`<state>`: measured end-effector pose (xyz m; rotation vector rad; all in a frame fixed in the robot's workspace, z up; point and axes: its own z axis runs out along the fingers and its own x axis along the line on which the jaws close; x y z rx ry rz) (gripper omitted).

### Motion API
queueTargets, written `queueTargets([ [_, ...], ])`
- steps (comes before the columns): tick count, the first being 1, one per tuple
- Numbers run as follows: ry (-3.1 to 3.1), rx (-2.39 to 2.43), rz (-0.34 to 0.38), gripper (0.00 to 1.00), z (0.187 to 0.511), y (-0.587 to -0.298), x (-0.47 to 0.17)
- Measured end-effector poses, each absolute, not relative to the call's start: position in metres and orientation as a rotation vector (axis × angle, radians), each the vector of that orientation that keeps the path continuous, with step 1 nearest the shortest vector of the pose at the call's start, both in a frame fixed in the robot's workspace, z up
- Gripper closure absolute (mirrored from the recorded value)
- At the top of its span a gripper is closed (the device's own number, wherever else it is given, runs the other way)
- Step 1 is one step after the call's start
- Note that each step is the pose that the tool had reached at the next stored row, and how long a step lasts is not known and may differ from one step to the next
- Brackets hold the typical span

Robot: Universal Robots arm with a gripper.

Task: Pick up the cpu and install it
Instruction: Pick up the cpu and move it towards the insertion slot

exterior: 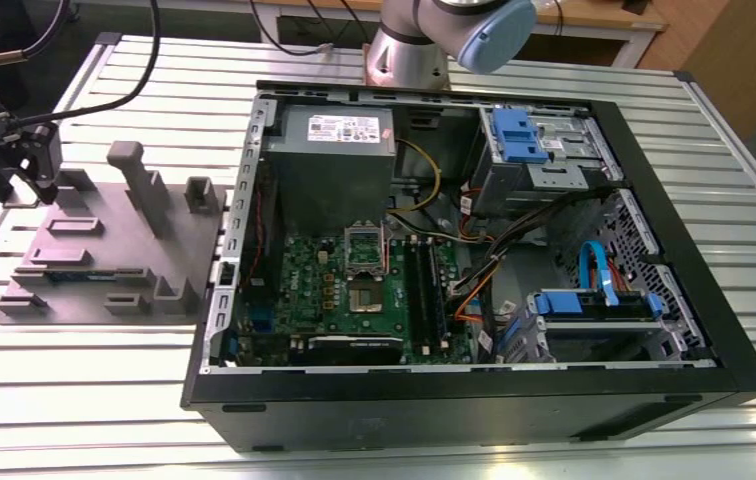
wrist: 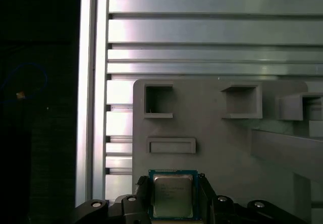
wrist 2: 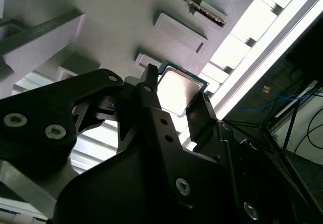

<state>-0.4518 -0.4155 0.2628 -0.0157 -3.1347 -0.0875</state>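
Note:
The cpu [wrist: 172, 200] is a small square chip with a silver top and a green edge, seen in both wrist views [wrist 2: 176, 87]. It sits between my gripper's [wrist: 172, 180] two black fingers, which press against opposite sides of it. In the exterior view my gripper [exterior: 42, 190] is over the far left corner of the grey fixture plate [exterior: 111, 250], well away from the computer case. The chip is held above the plate, not resting on it. The green motherboard [exterior: 331, 290] lies inside the case with its socket [exterior: 362, 298] uncovered and the socket's metal frame standing up.
The black computer case [exterior: 485, 400] lies open on its side on the slatted aluminium table [exterior: 71, 400]. A grey power supply [exterior: 331, 140], blue drive bays [exterior: 525, 135] and loose cables [exterior: 485, 265] fill it. The fixture plate has upright posts [exterior: 138, 185] and recesses. A black cable [exterior: 151, 50] hangs above.

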Motion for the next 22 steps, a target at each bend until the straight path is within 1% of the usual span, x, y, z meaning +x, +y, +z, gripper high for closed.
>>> queueTargets([
  [22, -3.135, -0.016, -0.087, 0.53, 0.2674, -0.4155, -0.4518],
])
